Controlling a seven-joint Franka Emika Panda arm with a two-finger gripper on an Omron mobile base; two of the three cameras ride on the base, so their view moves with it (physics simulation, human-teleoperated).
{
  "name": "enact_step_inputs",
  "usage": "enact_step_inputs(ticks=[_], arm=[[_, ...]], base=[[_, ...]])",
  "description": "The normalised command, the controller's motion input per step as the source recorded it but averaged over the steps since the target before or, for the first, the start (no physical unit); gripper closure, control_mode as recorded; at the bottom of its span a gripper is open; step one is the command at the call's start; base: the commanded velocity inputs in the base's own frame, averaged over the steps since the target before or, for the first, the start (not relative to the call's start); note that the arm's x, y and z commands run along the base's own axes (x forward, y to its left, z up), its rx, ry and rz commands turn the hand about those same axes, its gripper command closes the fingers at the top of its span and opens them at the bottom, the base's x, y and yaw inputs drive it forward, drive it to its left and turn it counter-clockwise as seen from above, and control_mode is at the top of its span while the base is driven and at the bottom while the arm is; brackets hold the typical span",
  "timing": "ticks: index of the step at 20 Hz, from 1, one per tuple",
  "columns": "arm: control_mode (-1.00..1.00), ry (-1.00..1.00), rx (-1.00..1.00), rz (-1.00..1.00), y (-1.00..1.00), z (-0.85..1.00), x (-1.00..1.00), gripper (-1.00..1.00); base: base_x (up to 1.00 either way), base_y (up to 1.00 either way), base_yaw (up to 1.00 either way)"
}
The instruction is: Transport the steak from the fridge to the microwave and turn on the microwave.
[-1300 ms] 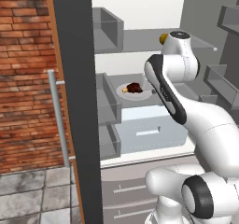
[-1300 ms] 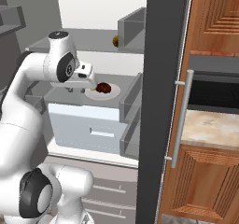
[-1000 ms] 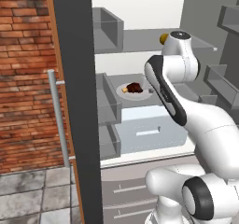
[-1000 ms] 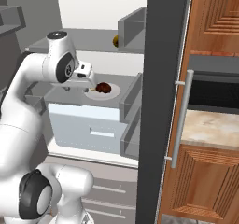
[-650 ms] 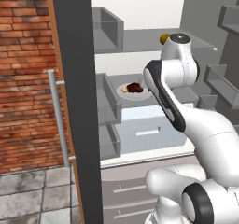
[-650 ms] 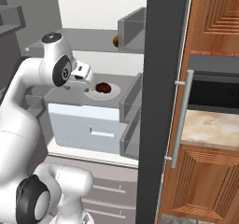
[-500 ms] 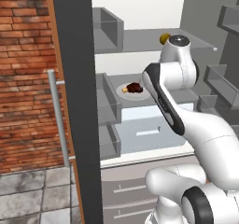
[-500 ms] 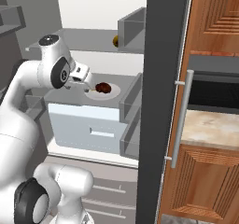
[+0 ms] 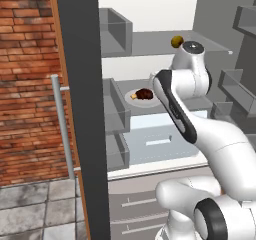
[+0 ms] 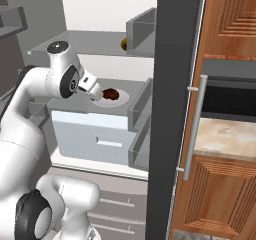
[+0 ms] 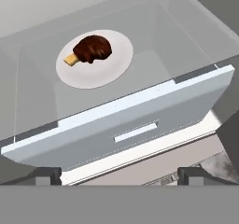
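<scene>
One steak (image 11: pixel 92 48) is seen on a white plate (image 11: pixel 112 64), upper left of the hand view, inside the fridge (image 9: pixel 150 44). The gripper (image 11: pixel 119 176) is held wide apart and empty, likely ready for grabbing.

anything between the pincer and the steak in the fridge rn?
Nothing visible. The small dark reddish-brown steak with a tan bone end lies uncovered on a round white plate on the pale translucent fridge drawer's top. The open pincer looks straight at it across clear space.
</scene>
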Motion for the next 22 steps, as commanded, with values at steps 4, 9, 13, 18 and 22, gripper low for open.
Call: enact_step_inputs(ticks=[4, 9, 13, 18, 22], arm=[[-1.00, 0.00, 0.17, -0.08, 0.00, -0.01, 0.33, -1.00], [-1.00, 0.00, 0.09, -0.11, 0.00, -0.17, 0.28, -1.00], [-1.00, 0.00, 0.05, -0.11, 0.00, -0.25, 0.24, -1.00], [-1.00, 0.00, 0.08, -0.09, 0.00, -0.21, 0.25, -1.00], [-1.00, 0.00, 0.07, -0.05, 0.00, -0.27, 0.26, -1.00]], base=[[0.00, 0.00, 0.00], [0.00, 0.00, 0.00], [0.00, 0.00, 0.00], [0.00, 0.00, 0.00], [0.00, 0.00, 0.00]])
